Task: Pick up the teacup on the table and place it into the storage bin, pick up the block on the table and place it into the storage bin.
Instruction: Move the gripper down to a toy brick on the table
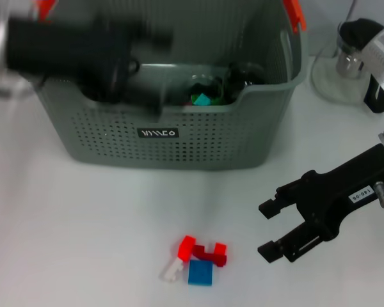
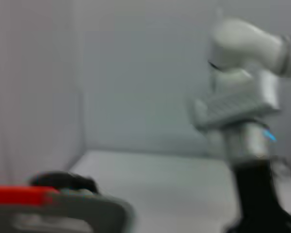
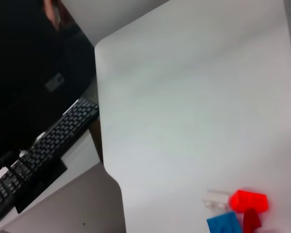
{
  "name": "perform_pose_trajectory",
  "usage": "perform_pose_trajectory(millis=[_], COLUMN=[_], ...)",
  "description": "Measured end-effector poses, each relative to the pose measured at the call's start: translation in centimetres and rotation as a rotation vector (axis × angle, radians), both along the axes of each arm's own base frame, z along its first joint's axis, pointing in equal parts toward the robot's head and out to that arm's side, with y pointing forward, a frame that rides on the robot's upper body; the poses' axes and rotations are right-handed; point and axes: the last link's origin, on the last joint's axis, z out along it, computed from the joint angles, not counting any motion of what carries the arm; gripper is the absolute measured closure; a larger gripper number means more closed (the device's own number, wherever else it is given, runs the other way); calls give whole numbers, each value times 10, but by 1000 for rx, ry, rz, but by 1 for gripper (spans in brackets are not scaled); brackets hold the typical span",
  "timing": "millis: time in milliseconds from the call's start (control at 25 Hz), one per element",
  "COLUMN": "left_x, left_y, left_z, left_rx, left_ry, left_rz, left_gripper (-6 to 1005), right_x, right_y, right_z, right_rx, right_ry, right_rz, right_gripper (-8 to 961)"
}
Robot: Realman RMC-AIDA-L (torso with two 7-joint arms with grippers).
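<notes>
The storage bin, grey-green and perforated with orange handles, stands at the back centre of the table. Inside it lie a teal and green piece and a dark rounded thing; I cannot tell whether that is the teacup. A cluster of blocks, red, white and blue, lies on the table in front of the bin, and shows in the right wrist view. My right gripper hangs open just right of the blocks, empty. My left gripper is a blur above the bin's left side.
A round pale stand with a metal part sits at the back right. The bin's rim and red handle fill the left wrist view's corner. Beyond the table edge lies a keyboard on a lower desk.
</notes>
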Motion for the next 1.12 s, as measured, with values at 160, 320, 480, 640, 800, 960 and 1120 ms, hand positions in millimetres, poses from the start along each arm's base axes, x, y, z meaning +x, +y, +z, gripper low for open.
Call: perform_pose_trajectory(millis=[160, 320, 480, 640, 800, 960, 1120], left_x=[-25, -47, -65, -77, -83, -87, -89], left_y=[-33, -49, -54, -51, -48, -47, -46], left_z=[-13, -29, -49, -67, -88, -105, -116], left_rx=[-16, -50, -122, -166, -208, -247, -270], left_ry=[51, 97, 143, 205, 266, 311, 372], left_rz=[-66, -77, -53, -41, -41, -52, -106], left_gripper=[36, 36, 36, 36, 35, 35, 35], right_x=[5, 5, 1, -2, -3, -4, -4], right_y=[2, 4, 7, 9, 10, 11, 12], right_z=[-1, -2, -3, -4, -5, -6, -7], right_rx=[1, 9, 10, 19, 21, 28, 29], right_ry=[-4, -5, -5, -5, -5, -4, -4], right_rz=[-23, -25, -24, -26, -33, -34, -41], right_gripper=[14, 14, 14, 14, 15, 15, 15])
